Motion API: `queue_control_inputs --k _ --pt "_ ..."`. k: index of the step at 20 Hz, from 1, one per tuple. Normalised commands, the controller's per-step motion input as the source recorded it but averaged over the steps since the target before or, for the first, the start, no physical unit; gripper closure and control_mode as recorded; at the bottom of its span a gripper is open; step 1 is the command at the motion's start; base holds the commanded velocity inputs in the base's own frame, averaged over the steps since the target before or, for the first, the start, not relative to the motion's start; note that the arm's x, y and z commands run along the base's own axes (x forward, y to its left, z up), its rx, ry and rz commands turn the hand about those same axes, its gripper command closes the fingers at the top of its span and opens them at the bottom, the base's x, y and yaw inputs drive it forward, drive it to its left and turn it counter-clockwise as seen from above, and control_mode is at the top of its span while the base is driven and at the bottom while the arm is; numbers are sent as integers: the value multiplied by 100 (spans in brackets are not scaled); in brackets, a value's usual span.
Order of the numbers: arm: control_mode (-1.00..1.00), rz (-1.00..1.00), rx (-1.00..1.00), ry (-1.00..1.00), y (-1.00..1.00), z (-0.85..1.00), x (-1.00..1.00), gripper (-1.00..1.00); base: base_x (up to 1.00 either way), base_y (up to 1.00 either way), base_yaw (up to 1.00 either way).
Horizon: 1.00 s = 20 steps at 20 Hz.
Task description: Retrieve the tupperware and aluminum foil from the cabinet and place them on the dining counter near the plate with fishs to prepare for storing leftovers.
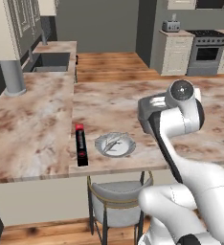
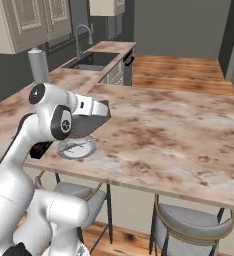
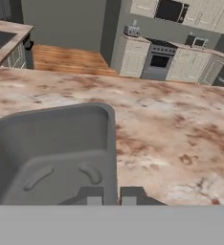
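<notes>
Aluminum foil (image 1: 81, 144) lies beside plate with fishs (image 1: 115, 144); stool (image 1: 118, 196) below.

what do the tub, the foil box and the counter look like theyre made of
Tupperware: likely matte grey plastic, with smooth moulded walls and no glare. Aluminum foil box: probably printed cardboard, black with a red end, flat faces and sharp edges. Dining counter: polished stone by the look, brown-and-white marbled veining, though in a render it could be laminate.

Arm bent fwd, fingers (image 3: 111, 196) clamped (on tub rim).
</notes>
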Motion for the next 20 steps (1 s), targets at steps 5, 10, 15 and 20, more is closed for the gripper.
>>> queue_control_inputs --k 5,10,15,20 --pt "-100 2 0 13 -32 -46 26 100 0 0 0" --pt "-100 14 3 4 -41 -42 0 100 0 0 0" --pt "-100 17 5 0 -30 -38 1 100 0 0 0" --pt "-100 5 3 0 -6 -27 28 100 0 0 0"
